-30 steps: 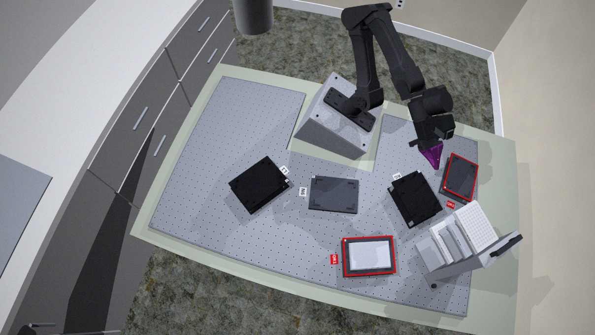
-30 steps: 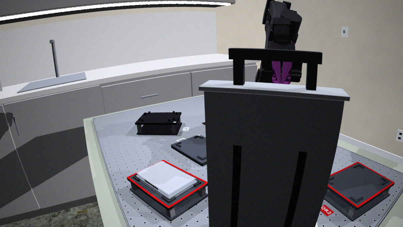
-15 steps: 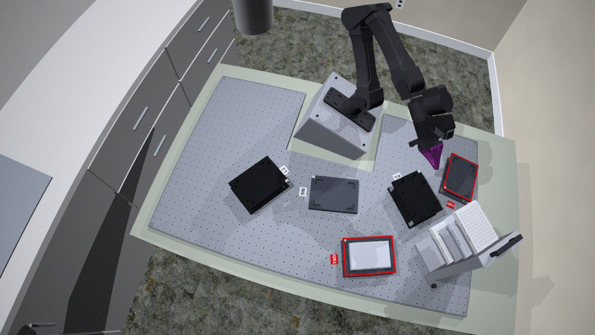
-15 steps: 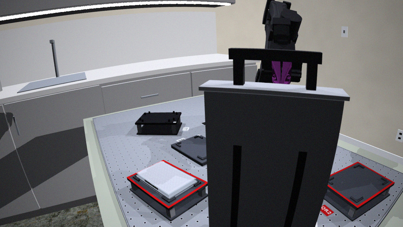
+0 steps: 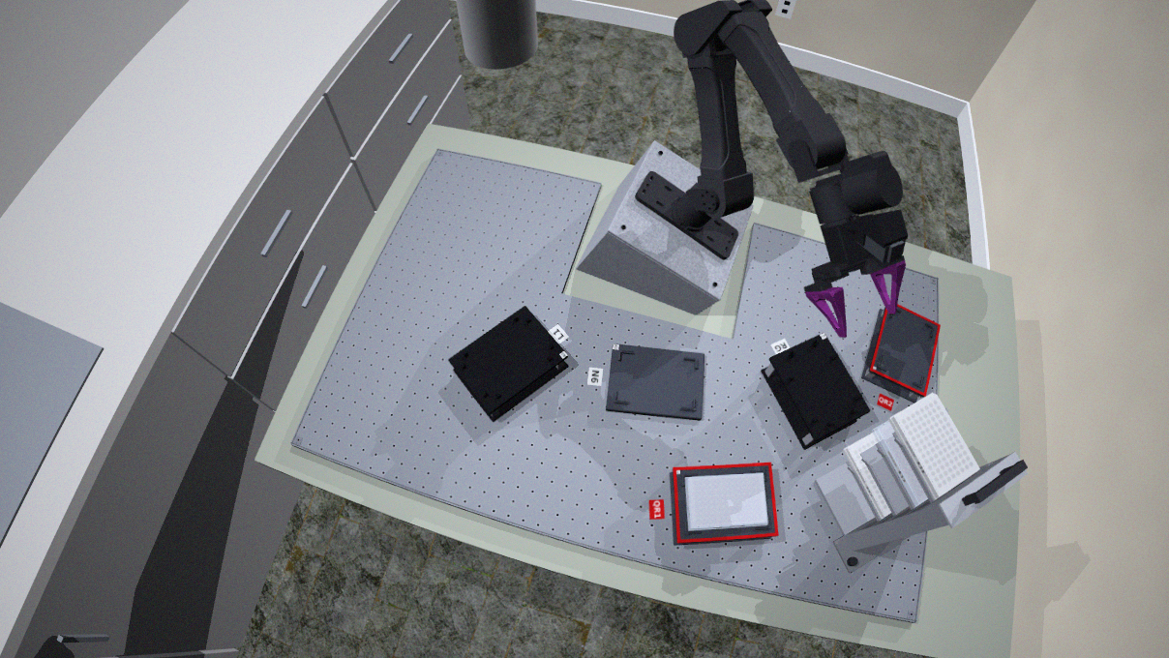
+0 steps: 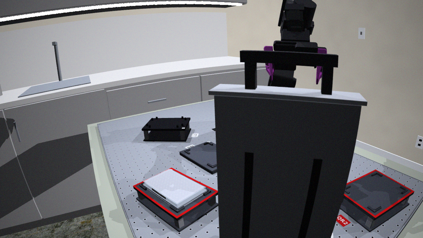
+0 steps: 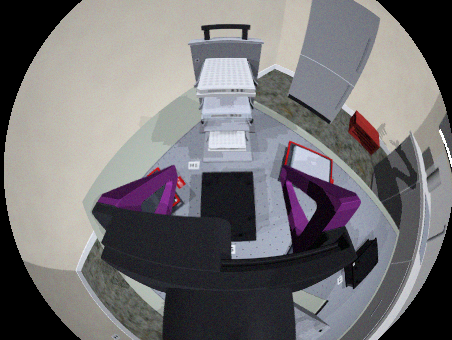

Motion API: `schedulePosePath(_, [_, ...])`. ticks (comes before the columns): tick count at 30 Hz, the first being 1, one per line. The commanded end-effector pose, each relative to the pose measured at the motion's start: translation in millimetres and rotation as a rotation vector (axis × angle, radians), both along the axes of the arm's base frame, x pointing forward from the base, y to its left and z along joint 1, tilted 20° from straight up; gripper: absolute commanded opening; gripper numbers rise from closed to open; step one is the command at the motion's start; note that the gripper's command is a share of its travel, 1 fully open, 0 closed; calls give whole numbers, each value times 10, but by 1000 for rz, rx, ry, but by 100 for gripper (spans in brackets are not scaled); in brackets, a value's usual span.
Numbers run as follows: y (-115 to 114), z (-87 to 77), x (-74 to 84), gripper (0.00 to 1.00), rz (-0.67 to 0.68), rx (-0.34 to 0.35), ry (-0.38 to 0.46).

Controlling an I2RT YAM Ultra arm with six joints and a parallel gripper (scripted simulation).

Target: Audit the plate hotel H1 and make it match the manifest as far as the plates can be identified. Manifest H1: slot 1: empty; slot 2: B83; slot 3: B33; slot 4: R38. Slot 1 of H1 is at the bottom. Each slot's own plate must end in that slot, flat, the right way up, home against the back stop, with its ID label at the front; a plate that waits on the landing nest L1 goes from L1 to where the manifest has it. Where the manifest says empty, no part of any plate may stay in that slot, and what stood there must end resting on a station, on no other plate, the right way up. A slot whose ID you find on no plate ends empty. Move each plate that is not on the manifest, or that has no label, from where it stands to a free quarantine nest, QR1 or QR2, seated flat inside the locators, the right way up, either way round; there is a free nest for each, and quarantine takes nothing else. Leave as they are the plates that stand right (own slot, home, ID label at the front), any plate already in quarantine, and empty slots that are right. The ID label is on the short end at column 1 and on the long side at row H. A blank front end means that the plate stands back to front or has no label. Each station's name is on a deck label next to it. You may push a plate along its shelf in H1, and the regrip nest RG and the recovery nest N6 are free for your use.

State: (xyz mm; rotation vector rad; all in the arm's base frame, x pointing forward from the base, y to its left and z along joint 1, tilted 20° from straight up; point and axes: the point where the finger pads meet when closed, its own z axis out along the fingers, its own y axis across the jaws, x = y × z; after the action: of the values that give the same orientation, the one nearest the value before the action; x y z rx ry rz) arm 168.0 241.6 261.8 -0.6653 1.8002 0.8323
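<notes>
The plate hotel H1 [image 5: 915, 478] stands at the front right of the deck; the exterior view shows only its dark back [image 6: 284, 159]. In the wrist view the hotel [image 7: 226, 77] faces me with white plates on three levels: top [image 7: 226, 73], middle [image 7: 226, 106] and lower [image 7: 226, 140]. Their labels are too small to read. My gripper [image 5: 863, 318] is open and empty. It hangs above the deck between the regrip nest RG [image 5: 815, 388] and quarantine nest QR2 [image 5: 904, 351], which holds no plate. Its purple fingers spread wide in the wrist view [image 7: 229, 173].
Quarantine nest QR1 [image 5: 725, 499] holds a white plate [image 6: 174, 186]. Recovery nest N6 [image 5: 655, 381] and landing nest L1 [image 5: 508, 361] hold no plate. The arm's base block [image 5: 662, 232] stands at the back. Cabinets run along the left.
</notes>
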Motion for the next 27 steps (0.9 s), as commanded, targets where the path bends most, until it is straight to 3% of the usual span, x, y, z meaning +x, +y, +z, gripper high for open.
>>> schedulePosePath(1, [-100, 329, -32, 100, 6, 35, -34])
schedulePosePath(6, [-161, 479, -35, 100, 6, 35, -35])
schedulePosePath(27, [-157, 517, -27, 100, 3, 46, -45])
